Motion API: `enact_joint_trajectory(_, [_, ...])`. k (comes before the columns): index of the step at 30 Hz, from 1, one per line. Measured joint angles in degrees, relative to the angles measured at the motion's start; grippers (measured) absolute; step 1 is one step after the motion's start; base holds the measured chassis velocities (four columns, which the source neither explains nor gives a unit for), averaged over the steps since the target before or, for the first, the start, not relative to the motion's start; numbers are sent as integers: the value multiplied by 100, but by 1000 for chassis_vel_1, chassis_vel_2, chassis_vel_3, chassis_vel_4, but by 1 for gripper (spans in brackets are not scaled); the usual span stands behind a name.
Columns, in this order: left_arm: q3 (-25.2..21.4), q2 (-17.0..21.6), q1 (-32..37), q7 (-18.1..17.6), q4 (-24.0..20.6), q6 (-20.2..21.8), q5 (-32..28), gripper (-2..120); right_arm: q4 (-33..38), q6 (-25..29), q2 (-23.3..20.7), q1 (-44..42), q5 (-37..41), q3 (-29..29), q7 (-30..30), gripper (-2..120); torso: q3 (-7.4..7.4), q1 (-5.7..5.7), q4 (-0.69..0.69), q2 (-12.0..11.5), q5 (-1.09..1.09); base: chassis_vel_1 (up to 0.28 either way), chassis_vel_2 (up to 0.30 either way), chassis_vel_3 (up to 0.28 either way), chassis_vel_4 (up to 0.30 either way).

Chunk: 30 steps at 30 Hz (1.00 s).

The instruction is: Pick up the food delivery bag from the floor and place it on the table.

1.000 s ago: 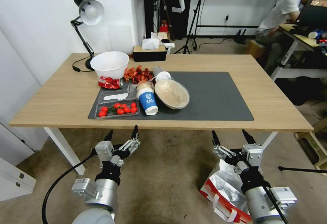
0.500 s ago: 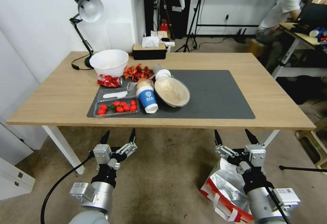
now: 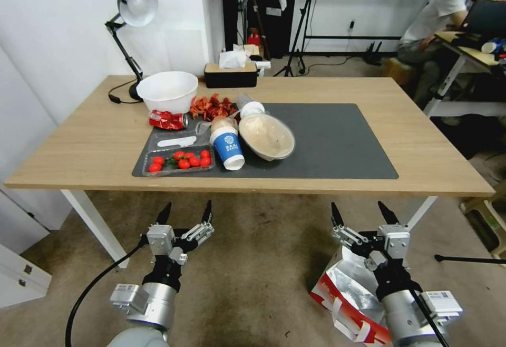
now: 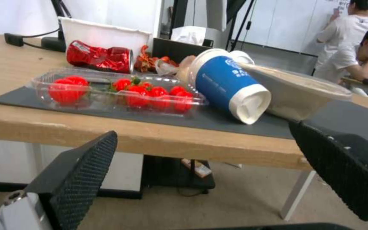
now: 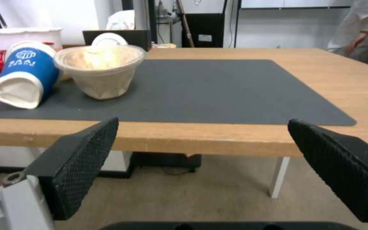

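table (image 3: 400,141): wide rectangular light-wood top on white legs; its near edge faces the robot, and the right half looks like the roomiest landing spot for a bulky bag
floor (image 3: 263,262): dull grey-brown carpet, matte, with dark stains
mat (image 3: 337,141): flat dark grey sheet; clutter crowds its left part, the right part lies bare
food delivery bag (image 3: 350,294): large boxy paper bag, red and white outside, crinkled silver foil lining, flat white loop handles; it sits on the carpet just below the right arm, not yet lifted, mouth gaping upward so the handles look reachable from above
right gripper (image 3: 365,219): held over the bag near the table's front edge, black textured fingers spread wide, grasping nothing, apparently ready for the pickup
left gripper (image 3: 185,212): raised before the table edge, well apart from the bag, fingers likewise spread and empty; seems idle
white bowl (image 3: 167,91): deep, round, smooth, near the lamp
paper bowl (image 3: 266,137): shallow, beige, tilted
blue cup (image 3: 227,148): paper, lying on its side, white base toward the robot
tomato tray (image 3: 179,162): clear thin plastic, glossy small red fruit inside
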Motion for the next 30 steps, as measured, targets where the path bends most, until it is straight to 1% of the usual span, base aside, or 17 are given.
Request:
enact_joint_trajectory(1, [0,0,0,0,0,0,0,100,0,0,0,0,0,0,0,100,0,0,0,0,0,0,0,0,0])
enact_joint_trajectory(5, [-16,-2,9,12,-5,8,-26,100,-31,8,0,29,32,-17,-41,100,-93,-66,0,-161,0,0,0,0,0])
enact_joint_trajectory(9, [-15,-12,4,13,-3,12,-5,100,-45,11,0,35,32,-27,-42,100,-136,-97,0,-234,0,0,0,0,0])
enact_joint_trajectory(12, [-14,-23,1,13,35,4,40,100,-70,17,0,39,32,-34,-50,100,-205,-146,0,-352,0,0,0,0,0])
enact_joint_trajectory(23, [-21,-28,-9,15,76,-4,81,100,-106,24,-1,65,36,-34,-81,100,-344,-258,0,-604,0,0,0,0,0])
enact_joint_trajectory(30, [-30,-28,8,-1,102,-66,100,100,-106,28,-1,69,47,-40,-89,100,-470,-347,0,-818,0,0,0,0,0])
